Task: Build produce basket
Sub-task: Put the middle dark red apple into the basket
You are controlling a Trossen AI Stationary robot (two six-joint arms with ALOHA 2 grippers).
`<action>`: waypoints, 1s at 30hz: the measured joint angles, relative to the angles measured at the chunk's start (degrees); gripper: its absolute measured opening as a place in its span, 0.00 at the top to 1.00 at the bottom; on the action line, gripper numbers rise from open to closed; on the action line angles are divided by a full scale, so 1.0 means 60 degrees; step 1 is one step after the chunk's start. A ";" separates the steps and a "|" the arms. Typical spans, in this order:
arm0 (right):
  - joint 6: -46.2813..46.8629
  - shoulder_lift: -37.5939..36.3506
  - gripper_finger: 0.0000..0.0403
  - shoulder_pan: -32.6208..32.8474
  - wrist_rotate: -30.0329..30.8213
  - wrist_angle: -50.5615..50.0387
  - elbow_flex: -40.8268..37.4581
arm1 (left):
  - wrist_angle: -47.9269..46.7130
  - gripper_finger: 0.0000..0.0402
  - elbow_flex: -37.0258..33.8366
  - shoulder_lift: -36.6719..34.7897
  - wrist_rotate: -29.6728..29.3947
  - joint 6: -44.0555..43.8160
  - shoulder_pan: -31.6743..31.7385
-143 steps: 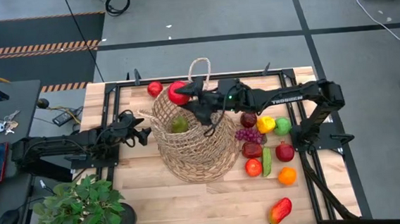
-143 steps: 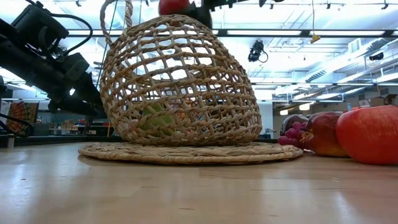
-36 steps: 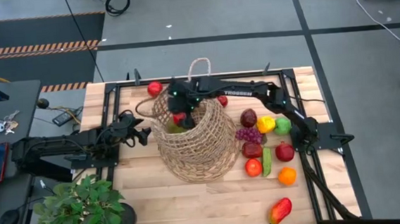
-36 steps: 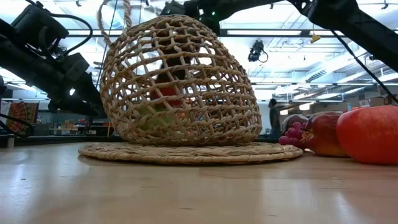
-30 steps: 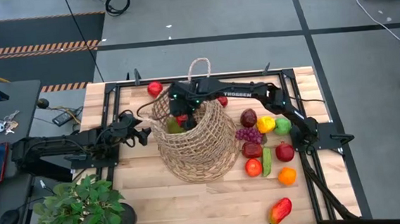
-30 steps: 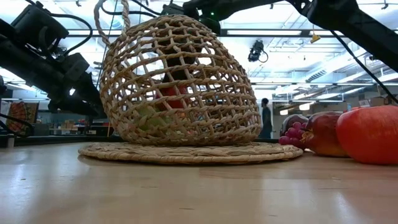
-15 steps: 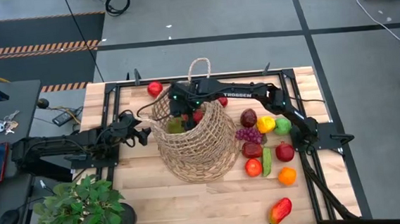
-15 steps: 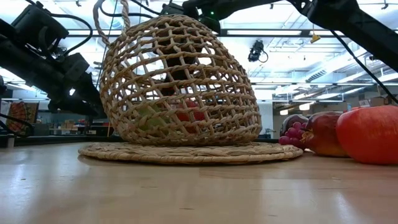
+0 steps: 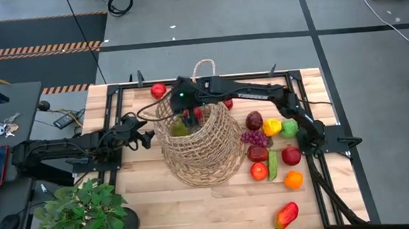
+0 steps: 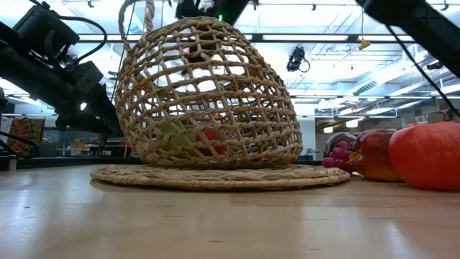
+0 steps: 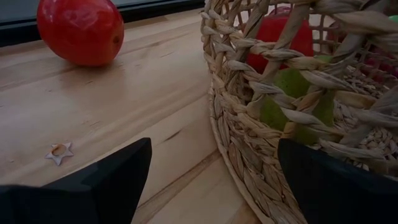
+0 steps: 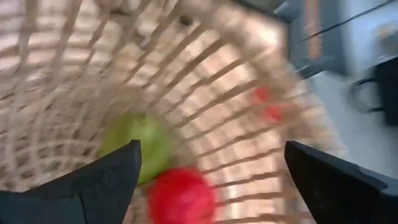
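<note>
Hovering my right gripper (image 9: pixel 187 110) above the bulging tan open-weave wicker basket (image 9: pixel 199 147), I keep its jaws wide and empty: a red fruit (image 12: pixel 181 196) and a green one (image 12: pixel 138 144) lie inside. My left gripper (image 9: pixel 148 135) waits just beside the basket, jaws wide, likely to steady it.

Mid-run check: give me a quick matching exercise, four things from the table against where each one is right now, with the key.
Things:
1. red fruit
2. red-yellow mango
3. right gripper
4. left gripper

Places:
A. beside the basket, outside its wall, open
B. alone by the table's near right corner
C. over the basket's mouth, open and empty
D. lying inside the basket next to a green piece

Pairs: 1-D, 2-B, 3-C, 4-A
</note>
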 joint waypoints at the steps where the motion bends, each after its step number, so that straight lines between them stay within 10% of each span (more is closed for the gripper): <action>1: -0.0011 -0.0201 0.02 0.0031 0.0276 0.0049 0.0000 | -0.0004 0.11 0.0000 -0.0004 0.0000 0.0000 -0.0003; 16: 0.1976 -0.3793 0.03 -0.0099 0.1464 -0.1233 -0.0991 | 0.0007 0.11 0.0000 -0.0004 -0.0001 0.0000 -0.0002; 30: 0.3264 -0.8489 0.05 -0.0381 0.2186 0.2491 -0.9984 | 0.0007 0.11 0.0000 0.0000 0.0000 0.0000 0.0000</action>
